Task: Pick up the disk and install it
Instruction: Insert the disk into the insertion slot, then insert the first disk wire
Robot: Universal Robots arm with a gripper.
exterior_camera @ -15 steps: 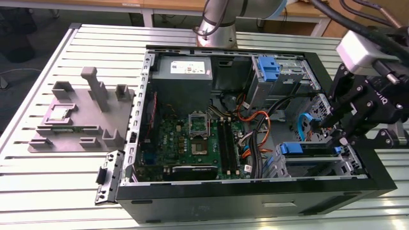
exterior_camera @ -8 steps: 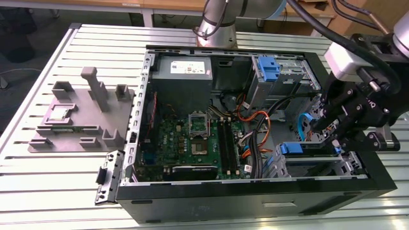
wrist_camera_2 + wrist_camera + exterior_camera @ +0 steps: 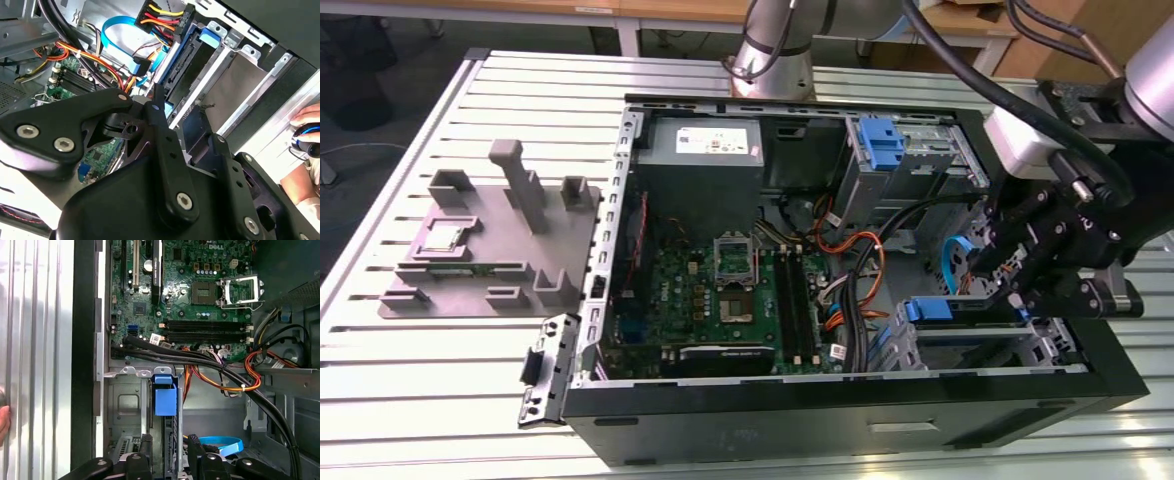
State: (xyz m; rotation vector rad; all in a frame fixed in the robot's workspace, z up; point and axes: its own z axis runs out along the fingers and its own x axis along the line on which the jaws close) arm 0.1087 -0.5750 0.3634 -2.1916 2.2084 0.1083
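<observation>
Black two-finger gripper point(image 3: 167, 452) stands part-open around the blue-framed silver disk point(image 3: 165, 401) edge-on (aligned for sliding) inside the drive bay point(image 3: 127, 405).

Bright, even overhead light; glare whitens the slatted surface point(image 3: 40, 340), while the computer case point(image 3: 854, 420) interior lies shadowed.

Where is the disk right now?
The disk sits in the computer case's drive bay at the exterior view's right, just under the robot's hand, beside the orange cables.
</observation>
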